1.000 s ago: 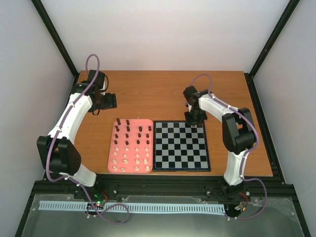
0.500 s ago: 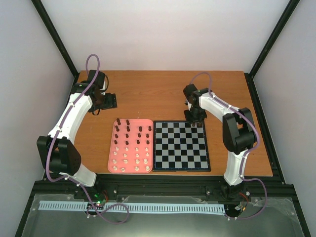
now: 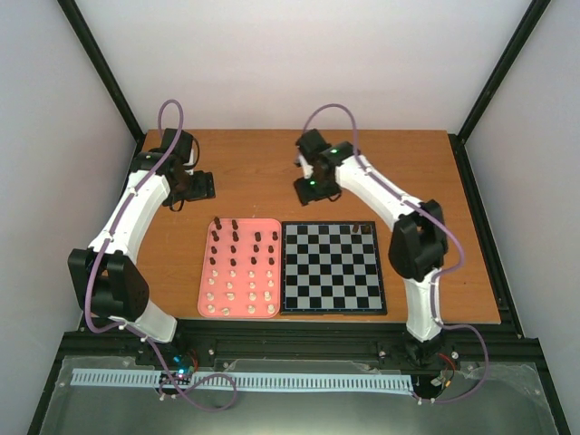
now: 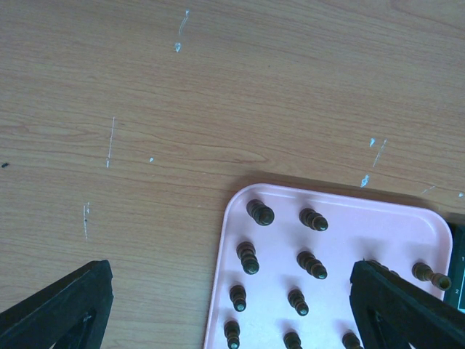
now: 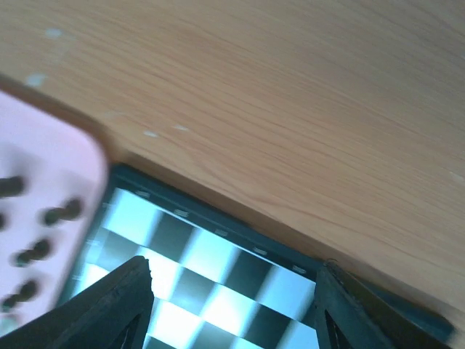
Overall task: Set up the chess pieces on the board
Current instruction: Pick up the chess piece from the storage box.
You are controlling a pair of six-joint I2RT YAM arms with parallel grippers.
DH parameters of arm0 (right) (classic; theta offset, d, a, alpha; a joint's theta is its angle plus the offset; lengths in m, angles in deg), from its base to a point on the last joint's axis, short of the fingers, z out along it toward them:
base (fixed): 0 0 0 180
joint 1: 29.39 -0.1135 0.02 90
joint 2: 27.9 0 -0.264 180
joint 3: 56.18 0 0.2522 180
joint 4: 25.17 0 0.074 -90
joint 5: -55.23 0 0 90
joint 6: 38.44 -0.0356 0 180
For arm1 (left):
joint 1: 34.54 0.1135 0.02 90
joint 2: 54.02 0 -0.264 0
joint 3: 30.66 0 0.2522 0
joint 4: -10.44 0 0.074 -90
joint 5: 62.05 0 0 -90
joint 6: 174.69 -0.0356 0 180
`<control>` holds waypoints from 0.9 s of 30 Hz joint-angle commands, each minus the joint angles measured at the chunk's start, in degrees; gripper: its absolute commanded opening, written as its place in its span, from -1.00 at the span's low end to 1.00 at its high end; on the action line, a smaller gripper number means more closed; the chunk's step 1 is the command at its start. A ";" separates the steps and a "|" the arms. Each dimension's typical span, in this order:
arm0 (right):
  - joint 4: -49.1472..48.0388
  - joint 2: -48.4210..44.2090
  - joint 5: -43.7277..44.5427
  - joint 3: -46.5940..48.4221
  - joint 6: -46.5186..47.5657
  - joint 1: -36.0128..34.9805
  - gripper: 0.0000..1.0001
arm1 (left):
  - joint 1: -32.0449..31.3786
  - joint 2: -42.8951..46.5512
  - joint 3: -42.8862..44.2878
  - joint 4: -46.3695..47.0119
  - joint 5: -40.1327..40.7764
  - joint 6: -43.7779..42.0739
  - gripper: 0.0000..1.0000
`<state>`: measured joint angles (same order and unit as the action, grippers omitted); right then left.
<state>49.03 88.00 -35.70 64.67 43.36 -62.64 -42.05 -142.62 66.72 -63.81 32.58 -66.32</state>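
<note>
The wooden bench (image 3: 272,163) carries every item. Note two flat items lying side by side on its near half: the board (image 3: 331,269) on the right and a pink tray (image 3: 263,224) on the left, with their edges touching or nearly so.

The left arm (image 3: 136,204) curves up along the left side of the bench. The right arm (image 3: 381,195) reaches from the near right corner across to the far middle.

Check the left gripper (image 3: 204,186): it sits beyond the far left corner of the tray, over bare wood. Its fingers (image 4: 65,305) are spread to their full width and nothing is held between them.

Check the right gripper (image 3: 304,190): it hangs over bare wood just beyond the far left corner of the board. In the wrist view, which is blurred, its fingers (image 5: 120,298) stand part-way apart and nothing is held between them.

Locate the chess pieces as follows. The dark pieces (image 3: 234,240) stand upright in the far rows of the tray. The cream pieces (image 3: 232,292) fill the near rows. A few dark pieces on the board (image 3: 356,227) stand in its far row near the right corner. You cannot tell their exact count at this size. All other squares are bare.
</note>
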 commanded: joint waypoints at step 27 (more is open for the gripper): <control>-7.38 29.04 -20.29 30.66 -5.05 -14.35 0.02 | -0.14 0.19 0.84 -3.64 8.24 5.06 1.00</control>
<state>43.70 115.69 -54.15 93.42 40.10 -75.65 -42.05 -142.60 66.70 -64.84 35.81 -64.22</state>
